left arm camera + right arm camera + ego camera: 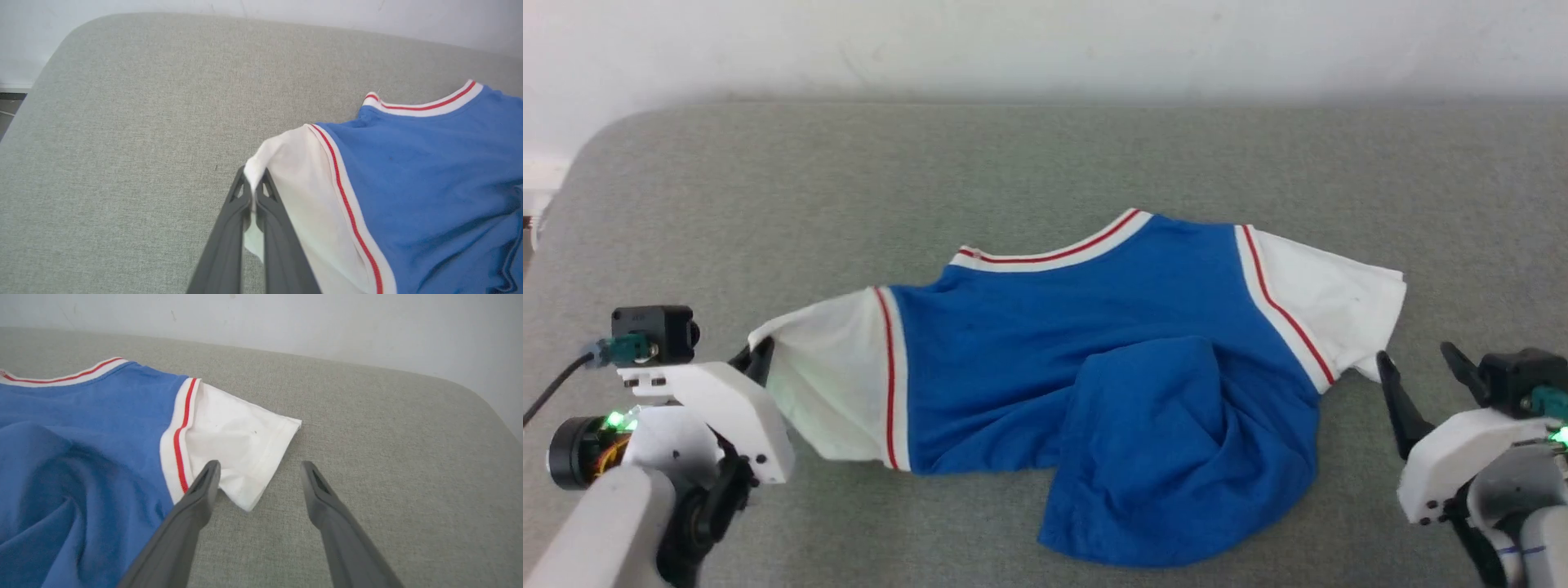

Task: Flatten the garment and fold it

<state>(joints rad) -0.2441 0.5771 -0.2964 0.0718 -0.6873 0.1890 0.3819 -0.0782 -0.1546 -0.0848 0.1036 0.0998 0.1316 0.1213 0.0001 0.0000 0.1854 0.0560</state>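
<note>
Left hand (254, 177) pinches garment (412, 163) by sleeve edge.

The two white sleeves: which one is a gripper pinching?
The sleeve on the robot's left, its cuff clamped in the shut left gripper. The other sleeve lies loose by the open right gripper.

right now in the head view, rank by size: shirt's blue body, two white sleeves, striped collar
1. blue body
2. sleeve on the left and sleeve on the right, about alike
3. striped collar
</note>
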